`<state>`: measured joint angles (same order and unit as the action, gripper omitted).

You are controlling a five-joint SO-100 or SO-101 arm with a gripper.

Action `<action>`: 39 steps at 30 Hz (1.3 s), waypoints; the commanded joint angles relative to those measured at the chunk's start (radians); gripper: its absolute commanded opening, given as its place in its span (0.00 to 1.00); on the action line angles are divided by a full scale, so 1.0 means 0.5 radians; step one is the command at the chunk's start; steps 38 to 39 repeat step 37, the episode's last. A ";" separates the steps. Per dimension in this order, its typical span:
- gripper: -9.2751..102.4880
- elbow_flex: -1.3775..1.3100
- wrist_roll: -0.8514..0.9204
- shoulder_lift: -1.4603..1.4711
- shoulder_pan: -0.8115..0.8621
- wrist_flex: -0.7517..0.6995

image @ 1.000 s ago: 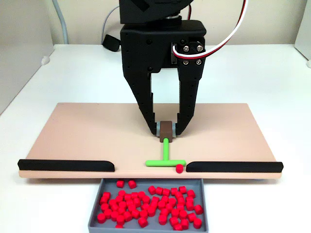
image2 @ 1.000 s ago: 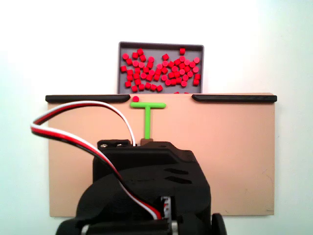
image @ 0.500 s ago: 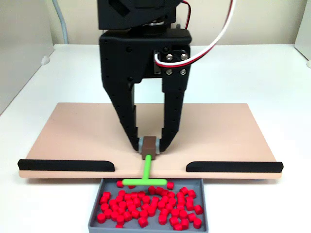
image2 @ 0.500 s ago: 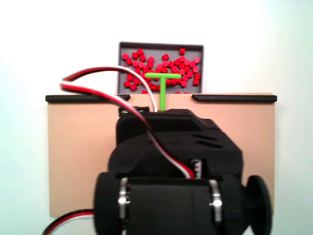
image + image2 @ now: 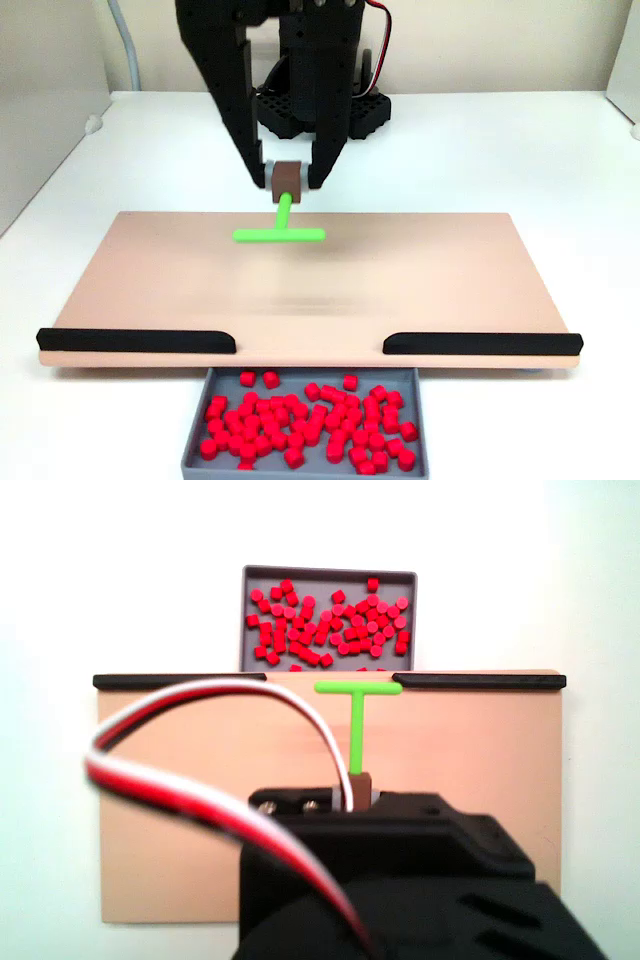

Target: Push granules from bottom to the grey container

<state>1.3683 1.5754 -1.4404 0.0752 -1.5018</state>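
The white bench (image 5: 560, 160) carries my tan board (image 5: 420, 270), which has two black strips (image 5: 135, 341) along one edge with a gap between them. Just past that gap, touching the board's edge, sits the grey container (image 5: 305, 468), narrower than the board (low walls, shallow). My tool (image 5: 286, 186) is raised above the far part of the board in a fixed view, its two fingers (image 5: 240, 120) closed narrow on the brown block of the green T-shaped pusher (image 5: 281, 232), whose bar hangs clear of the surface, slightly blurred. The granules (image 5: 325, 622), small and bright red, all lie inside the grey container, scattered across its floor.
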 commanded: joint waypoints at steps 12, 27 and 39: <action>0.08 0.982 0.015 -1.135 -0.061 -0.025; 0.09 0.985 -0.049 -1.083 -0.138 0.000; 0.09 0.985 -0.049 -1.040 -0.141 0.000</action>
